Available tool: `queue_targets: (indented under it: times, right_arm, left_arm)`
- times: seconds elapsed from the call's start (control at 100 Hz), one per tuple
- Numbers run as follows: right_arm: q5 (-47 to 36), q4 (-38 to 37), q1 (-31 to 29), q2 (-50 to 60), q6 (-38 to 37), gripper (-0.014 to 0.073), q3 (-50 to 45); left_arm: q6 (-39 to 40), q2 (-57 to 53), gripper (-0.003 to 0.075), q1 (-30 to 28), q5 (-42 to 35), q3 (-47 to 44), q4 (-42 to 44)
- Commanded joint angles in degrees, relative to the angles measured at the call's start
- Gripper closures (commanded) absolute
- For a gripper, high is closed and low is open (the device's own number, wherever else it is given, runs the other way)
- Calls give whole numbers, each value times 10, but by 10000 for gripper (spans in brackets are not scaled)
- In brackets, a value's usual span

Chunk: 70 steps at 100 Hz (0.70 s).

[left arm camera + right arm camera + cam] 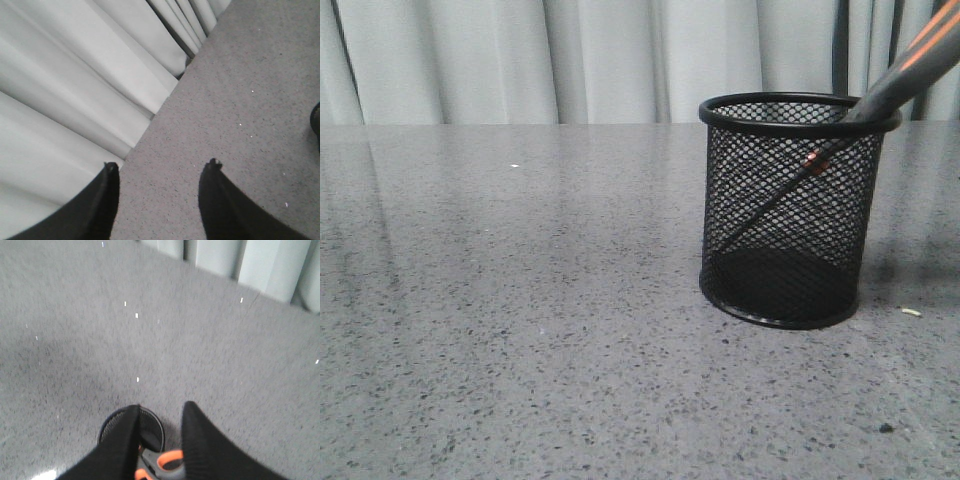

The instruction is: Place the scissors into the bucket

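The black wire-mesh bucket (790,210) stands upright on the grey table, right of centre. The scissors (905,68) lean inside it: the slim blades run down to the bucket's floor, and the dark grey, orange-lined handles stick out over the right rim and off the top right of the front view. In the right wrist view my right gripper (161,407) hangs above the bucket (151,424), its fingers closing around the scissors' handle loops (167,462). My left gripper (163,163) is open and empty over bare table near the curtain. Neither gripper shows in the front view.
A pale grey curtain (570,60) hangs along the table's far edge. A small pale scrap (912,312) and a dark speck (886,428) lie on the table to the right of the bucket. A dark shape (316,122) shows at the edge of the left wrist view.
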State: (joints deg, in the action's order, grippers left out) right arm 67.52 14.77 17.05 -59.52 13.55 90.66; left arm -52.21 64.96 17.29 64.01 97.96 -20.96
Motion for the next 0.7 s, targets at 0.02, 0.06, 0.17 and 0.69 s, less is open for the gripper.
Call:
queue_targets:
  times: [0.02, 0.06, 0.17, 0.69]
  right_arm:
    - [-93, 2, -1, 38, -1, 650, -15]
    - [-123, 3, -1, 57, -1, 663, -40]
    - [-239, 3, -1, 114, -1, 656, -122]
    - [-557, 3, -1, 411, -1, 657, -551]
  left_arm:
    - [21, -7, 575, -2, -17, 16, -23]
    - [37, -7, 673, -2, -13, 16, -27]
    - [99, -8, 740, -2, -3, 14, -25]
    - [163, -335, 740, -1, -497, -532, -85]
